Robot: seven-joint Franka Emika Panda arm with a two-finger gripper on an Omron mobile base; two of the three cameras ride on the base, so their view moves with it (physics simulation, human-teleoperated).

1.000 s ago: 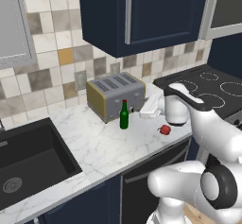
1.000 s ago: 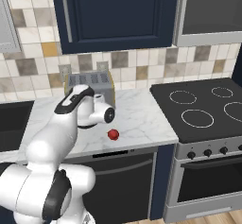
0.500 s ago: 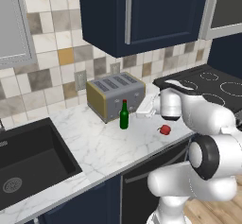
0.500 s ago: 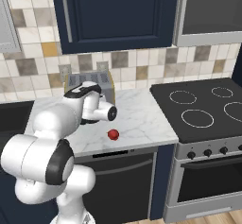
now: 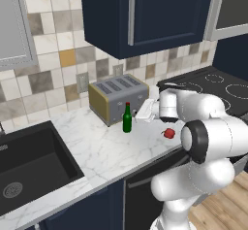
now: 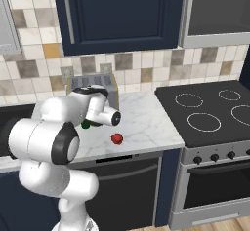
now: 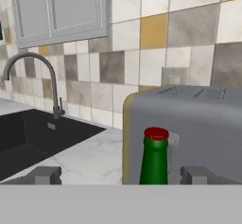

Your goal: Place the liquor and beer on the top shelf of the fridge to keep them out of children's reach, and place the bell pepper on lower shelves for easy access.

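The beer (image 5: 127, 119) is a slim green bottle with a red cap, upright on the marble counter in front of the toaster (image 5: 118, 98). My gripper (image 5: 142, 115) is just to its right, level with it and pointing at it, open. In the hand view the beer (image 7: 154, 159) stands close ahead, right of centre, between the two fingertips (image 7: 45, 175) of the gripper (image 7: 120, 176), untouched. The bell pepper (image 5: 169, 133) lies on the counter near its front edge, also seen as a small red bell pepper (image 6: 116, 138) right of my arm. The liquor and the fridge are out of view.
A black sink (image 5: 29, 161) with a curved faucet (image 7: 33, 79) lies to the left. A black stove (image 6: 215, 110) is on the right. Dark blue cabinets (image 5: 140, 15) hang above the toaster (image 7: 189, 128). My forearm hides most of the beer (image 6: 86, 125) in the right base view.
The hand has swung left from above the bell pepper toward the beer and now points at it. The jaws stayed open. Bottle and pepper have not moved.
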